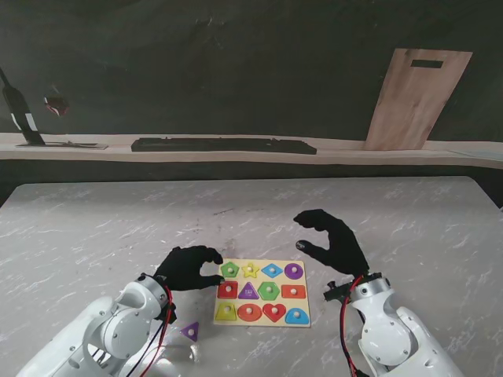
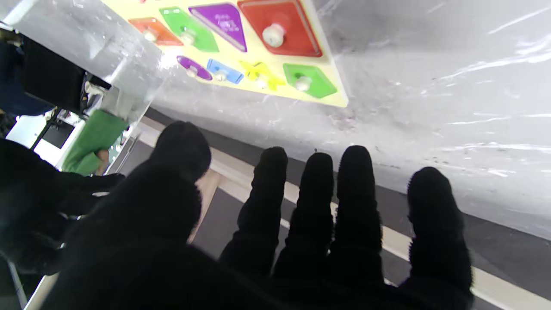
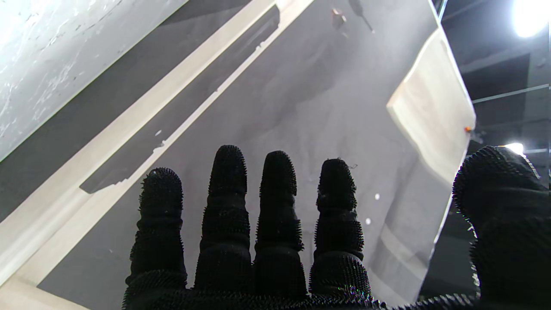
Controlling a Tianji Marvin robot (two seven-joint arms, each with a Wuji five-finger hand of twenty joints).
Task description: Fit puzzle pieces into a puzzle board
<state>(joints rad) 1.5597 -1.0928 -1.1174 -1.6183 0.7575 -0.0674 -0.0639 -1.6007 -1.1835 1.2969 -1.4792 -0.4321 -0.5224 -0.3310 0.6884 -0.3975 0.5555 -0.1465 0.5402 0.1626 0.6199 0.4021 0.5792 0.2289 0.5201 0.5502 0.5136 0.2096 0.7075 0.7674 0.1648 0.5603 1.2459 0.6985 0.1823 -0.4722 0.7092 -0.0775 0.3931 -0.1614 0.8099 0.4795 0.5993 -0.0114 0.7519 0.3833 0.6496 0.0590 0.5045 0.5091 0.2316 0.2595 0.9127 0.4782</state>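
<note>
Your left hand [image 1: 187, 268] holds nothing: its fingers [image 2: 356, 189] are spread and slightly curled, hovering just beside the left edge of the puzzle board [image 1: 263, 318]. Your right hand [image 1: 330, 242] is empty too, fingers apart, thumb and forefinger arched over the table just off the board's far right corner.

All the slots on the board look filled, except the purple triangle slot in the middle row, which is empty. One loose purple triangle piece [image 1: 189, 331] lies on the marble table [image 1: 94, 228] near your left wrist, nearer to me than the hand, half tucked by the forearm.

The likely trouble is that you sweep the left arm back for that piece and knock it off the near edge. The board lies free, so a push from either hand could slide it.
</note>
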